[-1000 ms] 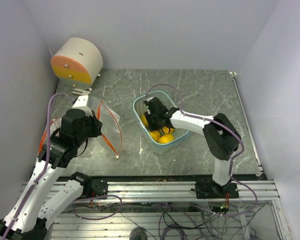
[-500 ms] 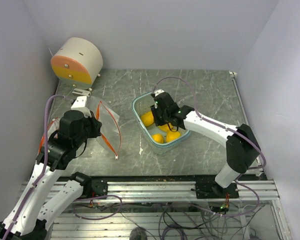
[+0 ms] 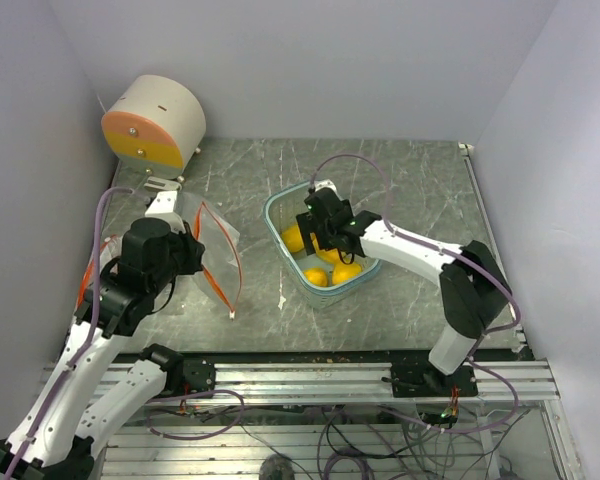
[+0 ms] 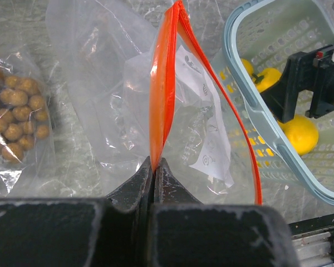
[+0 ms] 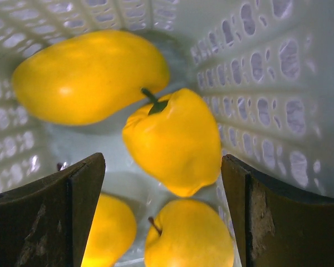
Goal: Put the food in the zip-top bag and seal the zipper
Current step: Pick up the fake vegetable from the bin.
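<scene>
Yellow fruits (image 5: 172, 142), light-blue perforated basket (image 5: 278, 111), clear orange-zippered bag (image 4: 203, 133)

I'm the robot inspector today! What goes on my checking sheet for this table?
Surface: grey marbled table.
Job's things: clear zip-top bag, mouth open, orange zipper; yellow fruits in the light-blue basket; round brown potato-like foods behind clear plastic.
Clutter: white-and-orange drum at the far left corner.
Grippers: left gripper shut on the bag's zipper edge; right gripper open, inside the basket over the fruits.
Cables: purple cables along both arms; loose wires below the rail.
Surroundings: plain white walls.
</scene>
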Controlling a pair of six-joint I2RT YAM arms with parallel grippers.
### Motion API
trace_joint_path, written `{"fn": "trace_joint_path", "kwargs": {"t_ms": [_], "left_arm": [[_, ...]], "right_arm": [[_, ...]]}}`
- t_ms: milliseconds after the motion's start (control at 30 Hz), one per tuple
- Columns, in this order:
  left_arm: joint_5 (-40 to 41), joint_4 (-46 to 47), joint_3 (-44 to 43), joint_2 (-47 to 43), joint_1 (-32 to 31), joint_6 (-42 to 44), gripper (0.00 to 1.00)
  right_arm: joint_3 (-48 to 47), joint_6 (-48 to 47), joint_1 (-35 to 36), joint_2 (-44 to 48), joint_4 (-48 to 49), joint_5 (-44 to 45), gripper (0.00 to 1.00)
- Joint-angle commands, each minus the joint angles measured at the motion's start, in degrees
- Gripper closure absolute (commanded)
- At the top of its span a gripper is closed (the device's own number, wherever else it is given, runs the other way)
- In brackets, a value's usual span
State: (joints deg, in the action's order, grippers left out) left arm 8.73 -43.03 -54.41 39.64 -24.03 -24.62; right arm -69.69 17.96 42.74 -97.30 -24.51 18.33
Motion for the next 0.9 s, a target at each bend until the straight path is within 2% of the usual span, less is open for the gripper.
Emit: {"fn": "trace_joint_path", "kwargs": {"t_ms": [0, 100, 167, 300, 400, 500, 567, 700, 867], "left_arm": [[-1.4, 1.8, -2.2, 1.8, 0.4, 1.9, 0.93], [-1.5, 1.7, -2.8, 2.8, 0.4, 2.3, 0.93], [-2.0, 2.2, -2.7, 3.1, 0.4, 2.4, 0.93], [-2.3, 2.5, -2.6, 3.7, 0.4, 2.9, 0.93], [-2.0, 2.2, -2.7, 4.0, 0.4, 3.0, 0.93], [-1.9, 2.4, -2.2, 3.6, 0.4, 2.7, 0.93], [-1.9, 3.0, -1.6, 3.4, 0.4, 2.5, 0.93], [-2.3, 4.1, -0.5, 3.7, 0.4, 2.0, 0.93], [-3.7, 7.8, 1.2, 5.1, 0.4, 1.1, 0.93]], "right_arm": [[0.6, -0.1, -0.4, -5.4, 5.5, 7.1, 0.15], [0.4, -0.1, -0.3, -8.9, 6.7, 6.8, 0.17], [1.2, -0.1, -0.4, -9.7, 8.4, 6.9, 0.24], [3.0, -0.7, -0.5, -9.4, 10.9, 7.0, 0.42], [3.6, -0.8, -0.4, -8.6, 11.1, 6.8, 0.63], [4.9, -1.1, -0.4, -5.7, 12.0, 6.0, 0.81], [5.7, -1.2, -0.3, -2.5, 12.5, 5.0, 0.88], [6.8, -2.0, -0.4, 6.9, 13.7, 0.0, 0.92], [9.1, -2.9, -0.3, 18.9, 18.2, -14.7, 0.91]]}}
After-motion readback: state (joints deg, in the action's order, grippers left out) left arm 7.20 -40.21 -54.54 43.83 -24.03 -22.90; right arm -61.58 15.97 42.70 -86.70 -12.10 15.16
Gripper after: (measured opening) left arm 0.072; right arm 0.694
